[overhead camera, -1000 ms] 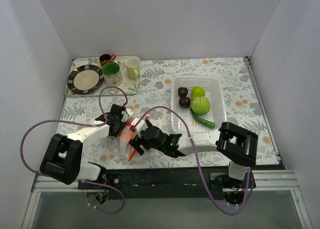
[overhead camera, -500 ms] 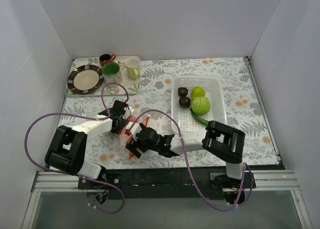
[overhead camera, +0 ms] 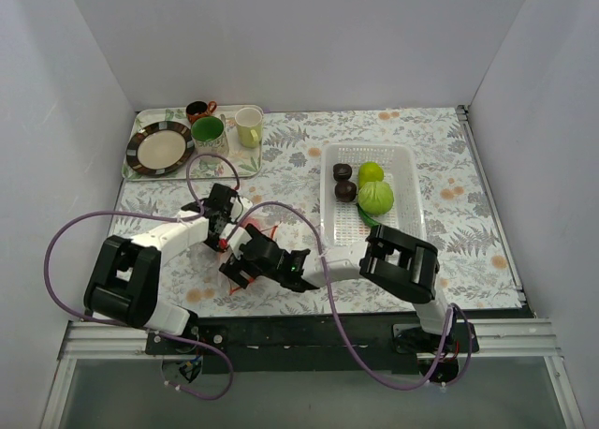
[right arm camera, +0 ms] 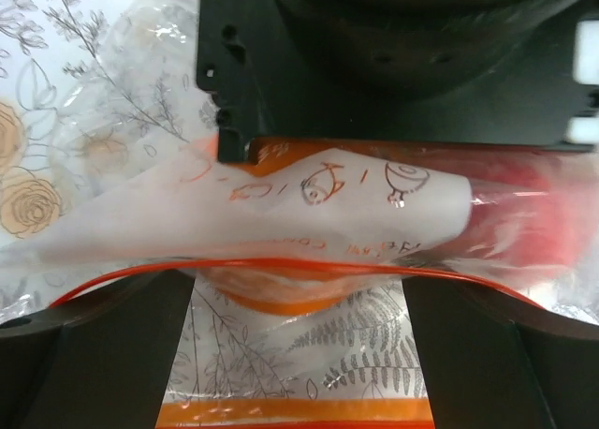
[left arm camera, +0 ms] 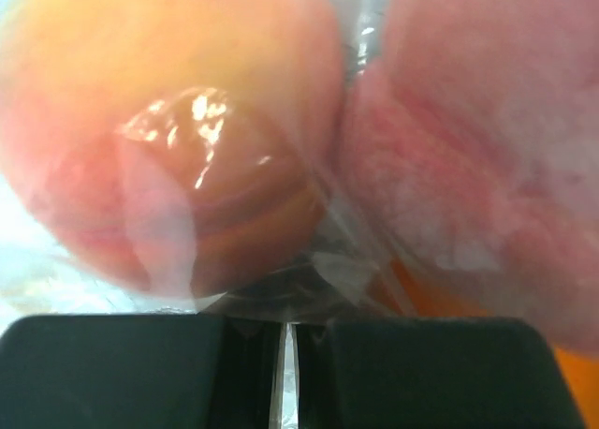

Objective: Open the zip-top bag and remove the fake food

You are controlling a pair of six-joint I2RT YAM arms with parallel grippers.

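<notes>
Between the tips of the left claw [left arm camera: 284, 321] a fold of the clear zip-top bag [right arm camera: 309, 214] is pinched. Its two black fingers [left arm camera: 112, 368] are pressed almost together, with only a hairline slit between them and crinkled film caught there. Just beyond those fingertips, inside the plastic, lie two rounded pieces of fake food [left arm camera: 187, 120]. One is yellow-orange shading to red, the other is pink, and they touch each other, both blurred by closeness. Facing it, the right claw [right arm camera: 295, 284] stands wide open and grips nothing. Its fingers sit either side of the bag's mouth, and the orange-red zip strip [right arm camera: 299, 268] curves across from one fingertip to the other; whether it touches them cannot be told. Past the strip, a cloudy layer of the bag carries small orange drawings and lettering, and past that is the dark body of the left claw. From above, the two claws meet nose to nose over the bag on a flowered tablecloth [overhead camera: 290, 157]. Well off to the right of both claws, a white basket [overhead camera: 367, 149] holds more toy food: two dark brown pieces [overhead camera: 343, 172] and two green fruits [overhead camera: 375, 198]. Far beyond the left claw, in the far left corner, a tray [overhead camera: 140, 120] carries a plate [overhead camera: 160, 149] and mugs [overhead camera: 209, 133].
</notes>
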